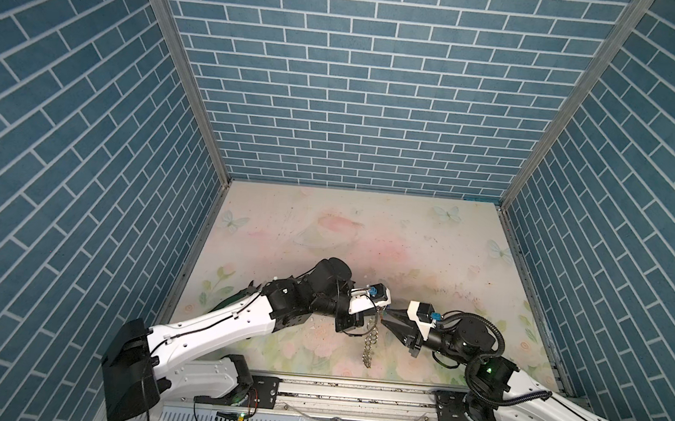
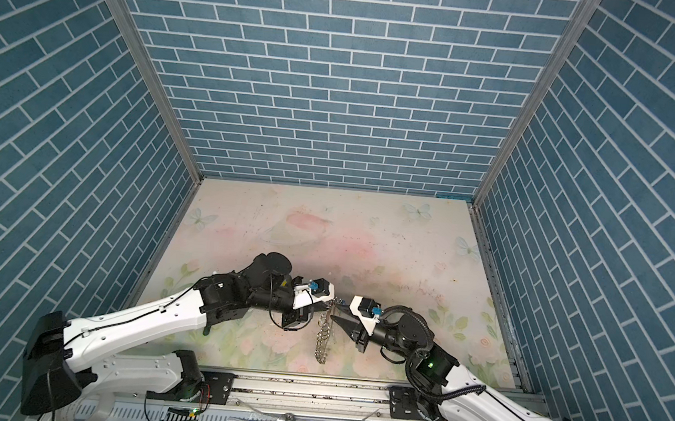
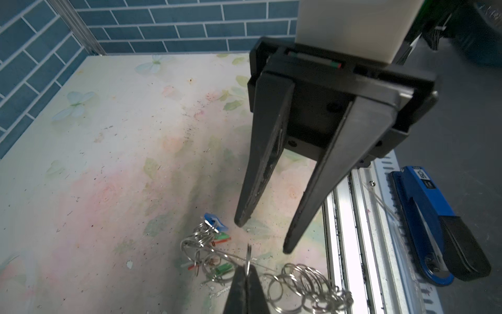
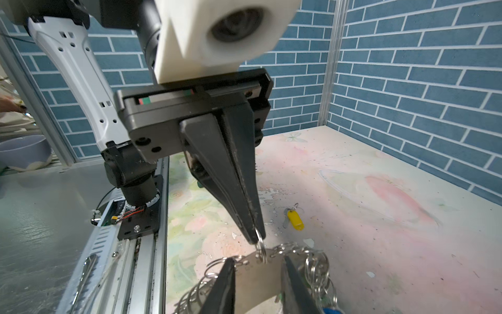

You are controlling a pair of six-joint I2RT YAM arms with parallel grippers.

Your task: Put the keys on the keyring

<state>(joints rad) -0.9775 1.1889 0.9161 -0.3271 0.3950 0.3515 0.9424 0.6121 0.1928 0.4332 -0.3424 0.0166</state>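
Left jaws pinched shut on the keyring (image 1: 369,344), which hangs down, right jaws partly open, holding nothing, just beside it

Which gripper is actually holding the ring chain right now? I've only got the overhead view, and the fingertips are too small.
Observer: The left gripper; the right wrist view shows it shut on one silver ring of the keyring.
Operator: And the right one?
Observer: The right gripper is open, as the left wrist view shows.
Operator: Any loose keys?
Observer: One yellow-tagged key lies on the table, apart from the keyring, in the right wrist view.
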